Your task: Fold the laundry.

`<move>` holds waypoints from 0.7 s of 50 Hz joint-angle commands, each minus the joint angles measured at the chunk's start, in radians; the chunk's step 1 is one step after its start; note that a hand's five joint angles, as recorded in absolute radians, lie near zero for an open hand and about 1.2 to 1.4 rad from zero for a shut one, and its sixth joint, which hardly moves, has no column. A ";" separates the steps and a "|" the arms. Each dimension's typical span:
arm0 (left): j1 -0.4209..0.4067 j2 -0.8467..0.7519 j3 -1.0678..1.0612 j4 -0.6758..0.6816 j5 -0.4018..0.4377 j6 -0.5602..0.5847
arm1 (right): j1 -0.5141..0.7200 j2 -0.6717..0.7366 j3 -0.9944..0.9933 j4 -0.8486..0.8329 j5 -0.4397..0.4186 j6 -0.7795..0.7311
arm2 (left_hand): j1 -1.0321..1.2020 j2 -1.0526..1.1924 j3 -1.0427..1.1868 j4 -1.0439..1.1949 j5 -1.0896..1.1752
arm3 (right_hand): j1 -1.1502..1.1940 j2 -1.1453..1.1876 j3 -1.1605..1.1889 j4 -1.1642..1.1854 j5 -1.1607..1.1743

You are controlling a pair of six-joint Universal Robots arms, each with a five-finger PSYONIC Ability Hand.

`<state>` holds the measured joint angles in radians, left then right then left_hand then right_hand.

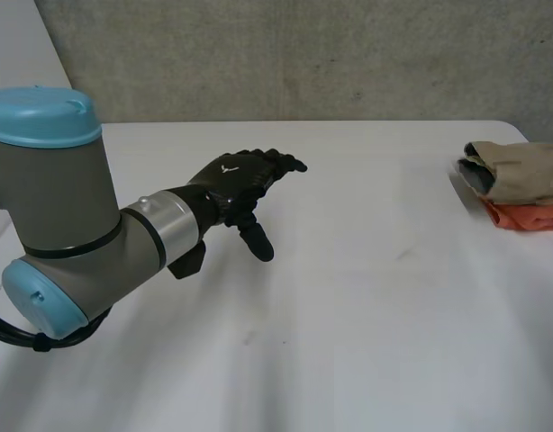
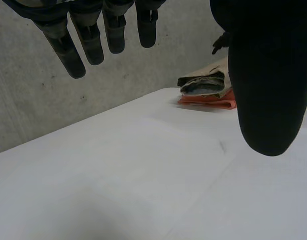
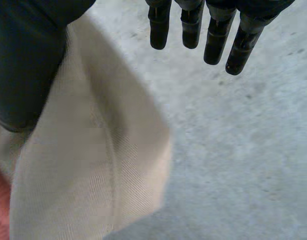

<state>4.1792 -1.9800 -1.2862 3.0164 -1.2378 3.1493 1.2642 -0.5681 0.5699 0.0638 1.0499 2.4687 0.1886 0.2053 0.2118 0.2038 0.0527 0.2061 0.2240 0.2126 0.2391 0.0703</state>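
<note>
A folded pile of laundry (image 1: 520, 171) lies at the table's right edge: a beige cloth (image 1: 529, 162) on top, a grey layer under it and an orange cloth (image 1: 529, 216) at the bottom. My left hand (image 1: 236, 180) hovers open over the table's left middle, far from the pile, with nothing in it. In the left wrist view its straight fingers (image 2: 73, 55) and thumb (image 2: 266, 90) frame the distant pile (image 2: 206, 85). My right hand (image 3: 28, 60) is open just above the beige cloth (image 3: 93, 165), with fingers (image 3: 193, 25) straight and nothing pinched.
The white table (image 1: 367, 297) stretches bare between my left hand and the pile. A grey concrete wall (image 1: 303, 54) runs behind the table's far edge. My left arm (image 1: 69, 225) takes up the near left.
</note>
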 commanded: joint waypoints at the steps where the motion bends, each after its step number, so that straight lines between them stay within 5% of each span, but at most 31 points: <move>1: -0.001 0.041 0.001 -0.001 -0.005 0.000 | 0.064 -0.283 0.111 0.056 0.038 0.033 | 0.013 -0.003 -0.010 -0.002 -0.026 | -0.032 -0.049 -0.038 -0.065 -0.070; 13: 0.048 0.266 -0.033 0.001 -0.140 -0.017 | 0.460 -0.696 0.548 0.057 0.288 0.413 | 0.004 -0.012 -0.019 -0.011 -0.034 | -0.032 -0.049 -0.038 -0.065 -0.070; 22: 0.128 0.316 -0.102 -0.005 -0.218 -0.018 | 0.757 -0.734 0.787 -0.080 0.482 0.555 | 0.004 -0.012 -0.019 -0.011 -0.034 | -0.032 -0.049 -0.038 -0.065 -0.070; 28: 0.168 0.317 -0.154 -0.005 -0.223 -0.017 | 0.819 -0.724 0.815 -0.104 0.608 0.550 | -0.004 -0.021 -0.028 -0.020 -0.043 | -0.032 -0.049 -0.038 -0.065 -0.070; 35: 0.171 0.317 -0.185 0.005 -0.218 -0.022 | 0.817 -0.724 0.835 -0.137 0.634 0.552 | -0.014 -0.031 -0.037 -0.029 -0.053 | -0.032 -0.049 -0.038 -0.065 -0.070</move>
<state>4.3433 -1.6600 -1.4344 3.0114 -1.4648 3.1318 2.0861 -1.2960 1.3921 -0.0405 1.6454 3.0278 0.1915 0.2053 0.2118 0.2038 0.0527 0.2061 0.2241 0.2129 0.2391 0.0703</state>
